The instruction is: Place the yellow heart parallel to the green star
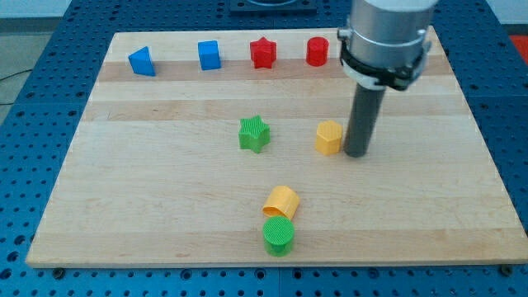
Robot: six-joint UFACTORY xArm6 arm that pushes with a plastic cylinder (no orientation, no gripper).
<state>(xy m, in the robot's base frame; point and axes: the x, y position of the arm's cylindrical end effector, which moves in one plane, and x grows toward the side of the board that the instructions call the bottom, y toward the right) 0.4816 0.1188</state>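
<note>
The green star (pixel 254 134) lies near the board's middle. A yellow block with rounded lobes, the heart (pixel 281 201), lies below it toward the view's bottom, touching a green round block (pixel 279 236). A second yellow block, angular like a pentagon (pixel 329 138), lies to the right of the star. My tip (pixel 357 153) stands on the board right next to this angular yellow block's right side, well above and to the right of the heart.
Along the view's top stand a blue wedge (pixel 142 61), a blue cube (pixel 209 55), a red star (pixel 262 53) and a red round block (pixel 317 51). The wooden board (pixel 124 206) ends on a blue perforated table.
</note>
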